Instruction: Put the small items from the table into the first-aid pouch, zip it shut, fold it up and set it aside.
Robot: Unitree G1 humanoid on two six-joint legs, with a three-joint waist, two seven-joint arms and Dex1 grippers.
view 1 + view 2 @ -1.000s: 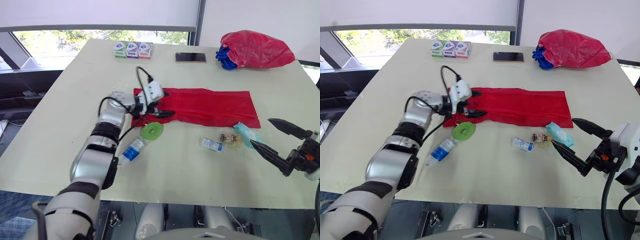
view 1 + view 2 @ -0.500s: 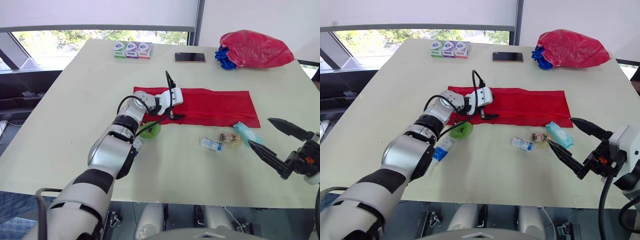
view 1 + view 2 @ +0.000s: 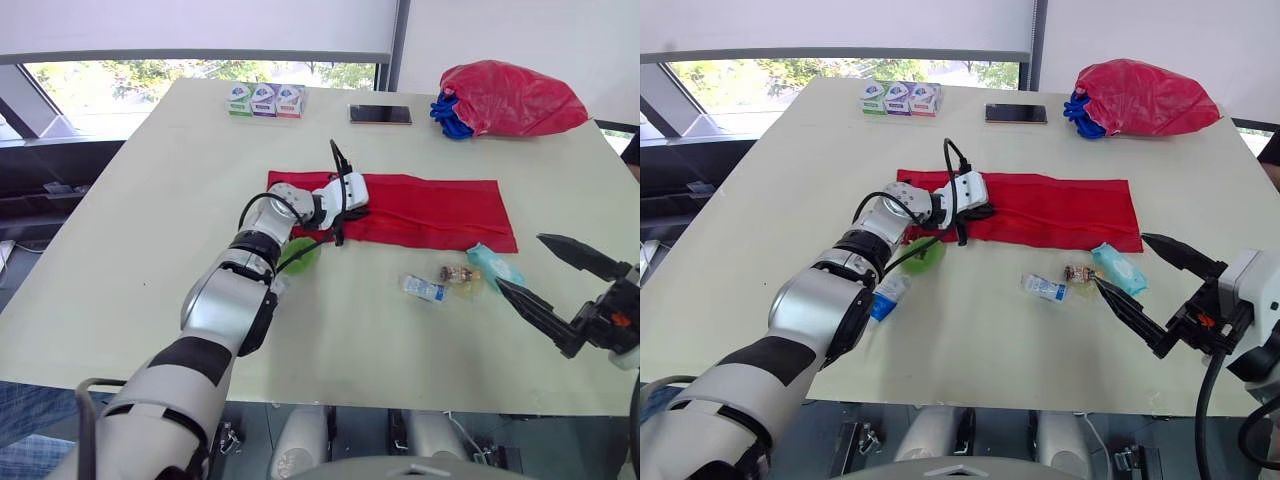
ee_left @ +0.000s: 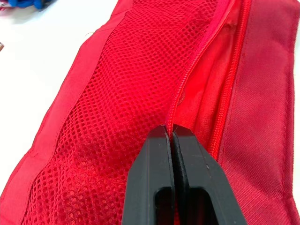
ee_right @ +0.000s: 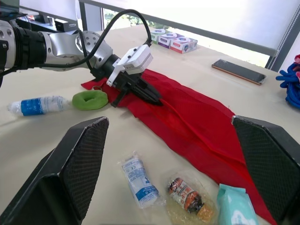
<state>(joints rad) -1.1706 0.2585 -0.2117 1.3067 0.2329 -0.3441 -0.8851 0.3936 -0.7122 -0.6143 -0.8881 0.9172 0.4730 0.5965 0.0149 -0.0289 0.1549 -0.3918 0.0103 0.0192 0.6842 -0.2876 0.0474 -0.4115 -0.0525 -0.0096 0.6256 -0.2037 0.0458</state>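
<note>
Left gripper (image 4: 169, 131) clenched on zipper lip (image 4: 186, 80) of flat red mesh first-aid pouch (image 3: 430, 212); limp, light fabric, so you'd best pinch there. Right gripper (image 3: 520, 261) released.

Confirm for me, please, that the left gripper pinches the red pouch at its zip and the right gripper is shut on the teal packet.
Not quite: the right gripper is open and empty; the right wrist view shows its fingers spread, the teal packet lying free on the table. The left gripper does pinch the red pouch at its zip.
</note>
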